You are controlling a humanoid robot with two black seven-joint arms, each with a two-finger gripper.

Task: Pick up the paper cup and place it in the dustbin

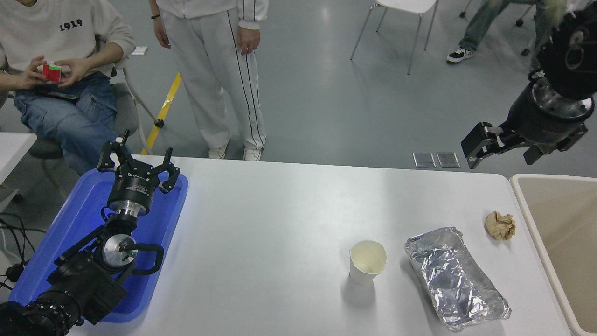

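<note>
The small white paper cup (367,262) stands upright on the white table (280,219), right of the middle and near the front. The beige dustbin (526,207) stands off the table's right edge. My right gripper (506,150) is open and empty, held high over the table's far right corner, well up and to the right of the cup. My left gripper (138,164) is open and parked over the blue tray (161,224) at the lower left.
A silver foil packet (454,279) lies just right of the cup. A crumpled brown paper ball (500,225) lies near the bin. One person sits at the far left and another stands behind the table's far edge.
</note>
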